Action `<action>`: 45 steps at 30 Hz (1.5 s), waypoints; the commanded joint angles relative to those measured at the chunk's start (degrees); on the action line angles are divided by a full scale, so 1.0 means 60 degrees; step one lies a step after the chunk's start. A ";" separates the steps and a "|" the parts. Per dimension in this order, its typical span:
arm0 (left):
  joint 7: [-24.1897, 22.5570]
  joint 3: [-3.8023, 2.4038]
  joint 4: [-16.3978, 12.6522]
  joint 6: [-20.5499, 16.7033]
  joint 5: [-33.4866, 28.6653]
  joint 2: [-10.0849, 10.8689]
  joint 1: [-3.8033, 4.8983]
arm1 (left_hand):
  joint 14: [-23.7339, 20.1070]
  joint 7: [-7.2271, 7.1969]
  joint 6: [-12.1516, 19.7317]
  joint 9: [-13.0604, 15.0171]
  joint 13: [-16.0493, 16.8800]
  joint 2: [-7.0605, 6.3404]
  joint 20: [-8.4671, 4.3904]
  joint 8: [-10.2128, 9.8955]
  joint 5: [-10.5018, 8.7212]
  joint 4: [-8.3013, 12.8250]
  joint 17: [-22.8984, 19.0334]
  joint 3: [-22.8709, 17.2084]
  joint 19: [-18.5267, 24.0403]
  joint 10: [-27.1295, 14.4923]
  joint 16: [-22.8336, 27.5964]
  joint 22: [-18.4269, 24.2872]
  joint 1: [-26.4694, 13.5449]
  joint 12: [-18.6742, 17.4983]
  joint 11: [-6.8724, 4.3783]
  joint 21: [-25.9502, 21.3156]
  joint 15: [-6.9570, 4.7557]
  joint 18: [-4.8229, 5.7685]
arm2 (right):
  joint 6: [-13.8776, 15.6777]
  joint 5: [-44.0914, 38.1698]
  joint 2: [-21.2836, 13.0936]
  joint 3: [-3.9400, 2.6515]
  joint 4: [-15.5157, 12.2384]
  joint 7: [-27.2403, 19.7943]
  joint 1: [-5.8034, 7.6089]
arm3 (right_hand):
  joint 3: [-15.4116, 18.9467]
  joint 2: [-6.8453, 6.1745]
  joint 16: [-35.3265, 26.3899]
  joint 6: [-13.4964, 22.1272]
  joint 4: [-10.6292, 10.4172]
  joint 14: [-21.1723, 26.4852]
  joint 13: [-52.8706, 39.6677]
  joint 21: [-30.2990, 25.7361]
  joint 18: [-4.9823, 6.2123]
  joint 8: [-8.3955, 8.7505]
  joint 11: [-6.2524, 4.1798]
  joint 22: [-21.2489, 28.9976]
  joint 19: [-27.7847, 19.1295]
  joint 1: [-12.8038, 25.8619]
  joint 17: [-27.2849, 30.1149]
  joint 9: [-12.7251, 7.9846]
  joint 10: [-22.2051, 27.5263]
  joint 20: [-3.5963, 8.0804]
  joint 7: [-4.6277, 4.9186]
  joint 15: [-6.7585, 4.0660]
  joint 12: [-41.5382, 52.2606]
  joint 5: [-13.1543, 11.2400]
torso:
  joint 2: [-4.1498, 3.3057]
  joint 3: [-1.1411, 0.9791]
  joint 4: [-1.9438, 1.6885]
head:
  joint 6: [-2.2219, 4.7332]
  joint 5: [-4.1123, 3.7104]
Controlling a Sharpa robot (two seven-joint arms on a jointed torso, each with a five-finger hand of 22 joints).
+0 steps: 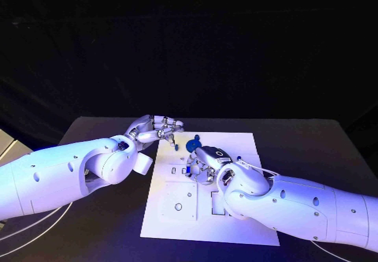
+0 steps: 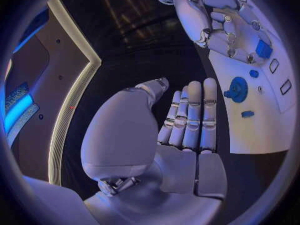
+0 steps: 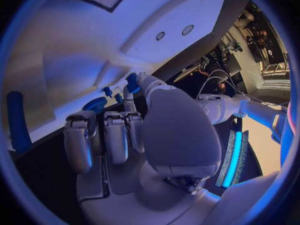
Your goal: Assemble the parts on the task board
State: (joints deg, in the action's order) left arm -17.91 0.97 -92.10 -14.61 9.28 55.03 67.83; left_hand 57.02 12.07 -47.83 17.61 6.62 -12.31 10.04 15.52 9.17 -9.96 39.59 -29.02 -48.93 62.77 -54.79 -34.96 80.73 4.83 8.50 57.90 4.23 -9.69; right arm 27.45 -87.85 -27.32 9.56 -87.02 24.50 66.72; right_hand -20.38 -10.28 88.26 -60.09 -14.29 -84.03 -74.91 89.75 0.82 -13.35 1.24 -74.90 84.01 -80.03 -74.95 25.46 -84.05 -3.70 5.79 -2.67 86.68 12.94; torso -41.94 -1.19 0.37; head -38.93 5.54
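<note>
Two silver many-fingered hands work at the far end of the white rectangular task board (image 1: pixel 236 142), which lies on the black table (image 1: pixel 315 142).

Start with the right hand (image 1: pixel 203 164). It hangs palm-down over the board's middle, fingers curled downward toward the plate. The left wrist view shows a small blue block (image 2: pixel 263 49) at its fingertips, so it seems to hold that part, though how firm the hold is I cannot tell.

Next, the left hand (image 1: pixel 156 130). It sits at the board's far left corner, fingers straight and side by side in its own wrist view, with nothing in them; in the head view the fingertips bend toward the board's edge.

Between the two hands, on the far part of the board, lies the round blue disc-shaped part with a short stub (image 1: pixel 194 144). Two smaller blue pieces (image 2: pixel 248 113) lie near it on the plate.

What matters for the next move: the disc lies just beyond the right hand's fingertips and just to the right of the left hand's fingertips. Both are close; I judge the left hand, being free, better placed to reach it.
</note>
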 commanded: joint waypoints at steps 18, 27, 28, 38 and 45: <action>-0.0010 -0.0005 -0.0018 0.0099 0.0013 -0.0010 0.0005 | -0.0024 -0.0006 0.0051 0.0010 0.0010 0.0043 -0.0008 -0.0012 -0.0038 -0.0011 -0.0009 -0.0044 0.0083 -0.0044 -0.0042 -0.0008 0.0002 -0.0007 -0.0025 0.0058 0.0017 -0.0136 | -0.0393 -0.0568 0.0132 0.0015 0.0192 0.0228 -0.0010 | 0.0010 -0.0129 0.0000 0.0112 -0.0037 -0.0826 -0.2061 0.0042 -0.0136 -0.0051 0.0002 -0.2516 0.0999 0.0159 -0.1737 0.0025 -0.0587 0.0037 -0.0006 0.0007 -0.0036 -0.0175 | -0.0006 -0.0001 0.0003 | -0.0015 0.0022; 0.0008 -0.0005 -0.0012 0.0133 0.0013 -0.0010 0.0005 | -0.0024 -0.0006 0.0051 0.0010 0.0010 0.0043 -0.0008 -0.0012 -0.0038 -0.0011 -0.0009 -0.0044 0.0083 -0.0044 -0.0042 -0.0008 0.0002 -0.0007 -0.0025 0.0058 0.0017 -0.0136 | -0.0352 -0.0634 0.0139 0.0016 0.0213 0.0213 -0.0010 | 0.0029 -0.0235 -0.0011 0.0226 -0.0008 -0.0821 -0.2021 0.0042 -0.0136 -0.0020 0.0039 -0.2516 0.0999 0.0175 -0.1715 0.0005 -0.0545 0.0017 0.0041 0.0035 -0.0094 -0.0342 | -0.0002 -0.0004 0.0018 | -0.0015 0.0035; 0.0008 -0.0005 -0.0010 0.0136 0.0013 -0.0011 0.0005 | -0.0017 -0.0007 0.0059 0.0027 0.0015 0.0033 -0.0002 -0.0014 -0.0038 -0.0009 -0.0029 -0.0048 0.0101 -0.0052 -0.0061 -0.0026 -0.0012 -0.0005 -0.0025 0.0095 0.0017 -0.0139 | -0.0353 -0.0636 0.0139 0.0016 0.0216 0.0211 -0.0010 | 0.0038 -0.0258 -0.0013 0.0249 -0.0009 -0.0819 -0.2014 0.0042 -0.0136 -0.0015 0.0052 -0.2516 0.0999 0.0189 -0.1709 0.0000 -0.0537 0.0009 0.0055 0.0045 -0.0104 -0.0393 | 0.0001 -0.0004 0.0018 | -0.0015 0.0034; 0.0012 -0.0005 -0.0001 0.0148 0.0013 -0.0021 0.0005 | -0.0017 -0.0005 0.0065 0.0028 0.0014 0.0032 -0.0001 -0.0016 -0.0038 -0.0011 -0.0033 -0.0048 0.0104 -0.0058 -0.0063 -0.0028 -0.0016 -0.0007 -0.0024 0.0101 0.0018 -0.0140 | -0.0470 -0.0608 0.0143 0.0018 0.0224 0.0155 -0.0009 | 0.0120 -0.0382 -0.0029 0.0409 -0.0024 -0.0810 -0.1950 0.0042 -0.0136 0.0043 0.0118 -0.2516 0.0999 0.0254 -0.1675 -0.0041 -0.0466 -0.0041 0.0128 0.0102 -0.0198 -0.0645 | 0.0000 -0.0004 0.0019 | -0.0025 0.0035; 0.0021 -0.0005 0.0001 0.0154 0.0013 -0.0021 0.0005 | -0.0018 -0.0005 0.0069 0.0030 0.0014 0.0032 0.0000 -0.0018 -0.0038 -0.0010 -0.0036 -0.0050 0.0107 -0.0063 -0.0065 -0.0030 -0.0017 -0.0008 -0.0023 0.0105 0.0018 -0.0140 | -0.0429 -0.0559 0.0142 0.0018 0.0200 0.0095 -0.0009 | 0.0510 -0.0481 -0.0048 0.0535 -0.0212 -0.0801 -0.1868 0.0042 -0.0136 0.0070 0.0182 -0.2516 0.0999 0.0437 -0.1640 -0.0089 -0.0375 -0.0111 0.0189 0.0166 -0.0319 -0.1221 | -0.0006 0.0000 0.0007 | -0.0040 0.0033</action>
State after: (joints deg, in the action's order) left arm -17.63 0.97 -92.02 -14.51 9.28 55.00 67.83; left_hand 57.02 12.07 -47.83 17.71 6.65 -12.31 10.03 15.52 9.17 -9.96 39.47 -29.02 -48.53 62.77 -54.79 -35.06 80.73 4.83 8.50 58.30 4.23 -9.70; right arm 25.52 -90.73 -26.52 9.66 -85.72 25.51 66.71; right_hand -17.75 -12.83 88.26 -57.31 -15.50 -84.00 -74.91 89.75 0.82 -13.27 2.07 -74.93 84.00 -77.51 -74.92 25.00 -84.03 -4.13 6.94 -2.24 85.02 6.00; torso -41.95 -1.21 0.44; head -39.11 5.73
